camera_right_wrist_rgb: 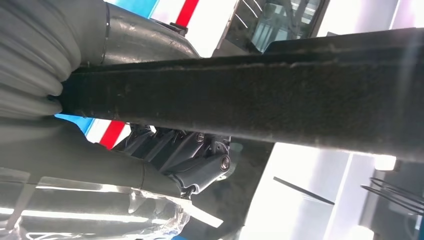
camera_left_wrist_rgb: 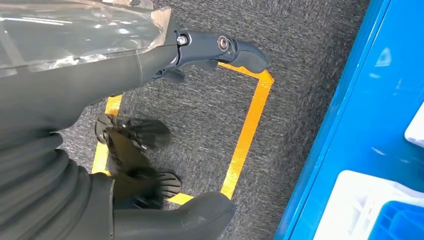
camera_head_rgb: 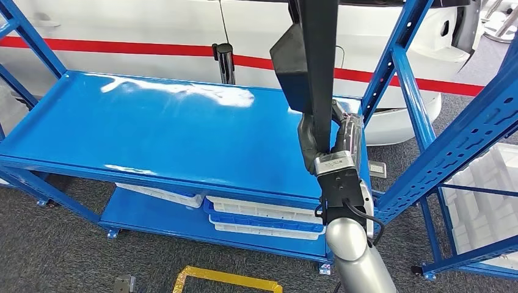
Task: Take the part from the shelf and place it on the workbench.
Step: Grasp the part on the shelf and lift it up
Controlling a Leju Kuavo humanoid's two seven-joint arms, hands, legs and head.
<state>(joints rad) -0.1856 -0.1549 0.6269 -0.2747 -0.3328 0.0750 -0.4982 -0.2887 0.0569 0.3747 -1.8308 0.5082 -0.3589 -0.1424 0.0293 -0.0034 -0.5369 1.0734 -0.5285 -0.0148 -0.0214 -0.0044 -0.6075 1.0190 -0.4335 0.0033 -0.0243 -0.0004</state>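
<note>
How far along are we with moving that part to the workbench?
Pickup looks done: the right hand grips the long black part, raised upright over the blue workbench. In hand: carrying it above the top's right end. Left: lowering it onto the surface and letting go. The left hand hangs over the carpet, holding nothing.

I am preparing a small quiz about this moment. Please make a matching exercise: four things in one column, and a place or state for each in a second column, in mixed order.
Things:
1. black part
2. right hand
3. white trays
4. yellow tape outline

Places or states:
A. on the grey carpet
B. on the lower shelf of the blue rack
C. held upright above the blue top shelf
D. gripping the long part

Pairs: 1-C, 2-D, 3-B, 4-A
</note>
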